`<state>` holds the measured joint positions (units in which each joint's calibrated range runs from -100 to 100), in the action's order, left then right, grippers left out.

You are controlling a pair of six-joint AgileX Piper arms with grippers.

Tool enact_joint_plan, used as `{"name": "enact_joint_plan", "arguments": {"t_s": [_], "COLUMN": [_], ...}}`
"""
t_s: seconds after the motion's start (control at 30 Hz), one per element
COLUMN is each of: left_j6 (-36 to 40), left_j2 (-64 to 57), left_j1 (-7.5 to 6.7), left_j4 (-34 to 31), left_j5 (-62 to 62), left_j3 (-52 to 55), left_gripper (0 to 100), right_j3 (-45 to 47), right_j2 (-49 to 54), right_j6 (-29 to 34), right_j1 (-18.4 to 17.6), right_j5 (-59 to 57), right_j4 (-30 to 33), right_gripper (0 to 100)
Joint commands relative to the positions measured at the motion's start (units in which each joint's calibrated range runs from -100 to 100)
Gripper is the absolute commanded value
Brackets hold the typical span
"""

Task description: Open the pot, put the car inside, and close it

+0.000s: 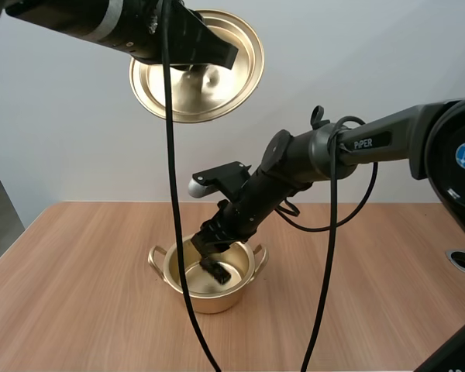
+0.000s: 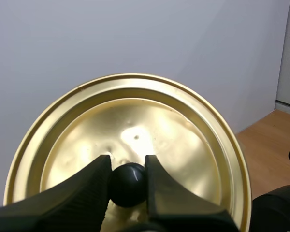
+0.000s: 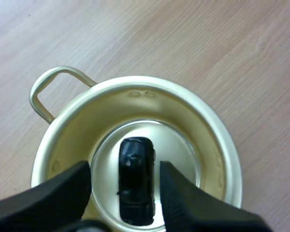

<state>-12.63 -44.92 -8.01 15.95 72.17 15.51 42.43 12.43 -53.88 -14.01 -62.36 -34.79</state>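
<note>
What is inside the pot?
A black toy car lies on the floor of the pot, between the open fingers of the right gripper. Those fingers cover the near floor.

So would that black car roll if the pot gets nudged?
Probably: the car sits loose on the smooth floor of the pot, so it may roll or slide. It looks small, likely light. Its glossy shell could be slippery.
</note>
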Motion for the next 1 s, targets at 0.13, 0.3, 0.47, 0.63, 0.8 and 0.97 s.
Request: {"name": "enact_joint_plan", "arguments": {"t_s": [0.13,0.3,0.47,0.63,0.8,0.97], "left_j6": [1.0,1.0,-0.12,-1.65,-3.84,-5.44], "left_j2": [1.42,3.06,3.06,4.54,8.92,15.66], "left_j1": [0.01,0.01,0.01,0.01,0.01,0.01], "left_j4": [0.09,0.53,0.65,0.78,1.98,3.47], "left_j5": [5.97,10.56,7.67,1.36,-6.47,-9.71], "left_j3": [0.14,3.17,11.13,20.54,29.24,33.29], "left_gripper": [0,0,0,0,0,0], "right_j3": [0.07,0.07,0.07,0.07,0.07,0.07], "right_j2": [0.56,2.1,5.63,9.37,13.27,15.69], "right_j6": [0.26,0.26,-1.26,-1.26,-1.26,-1.26], "right_j1": [3.31,10.59,20.27,24.04,24.11,24.11], "right_j5": [0.0,0.35,1.68,1.68,3.06,3.06], "right_j4": [0.11,0.21,-0.03,-0.3,-2.48,-3.44], "right_gripper": [25,0,0,0,0,0]}}
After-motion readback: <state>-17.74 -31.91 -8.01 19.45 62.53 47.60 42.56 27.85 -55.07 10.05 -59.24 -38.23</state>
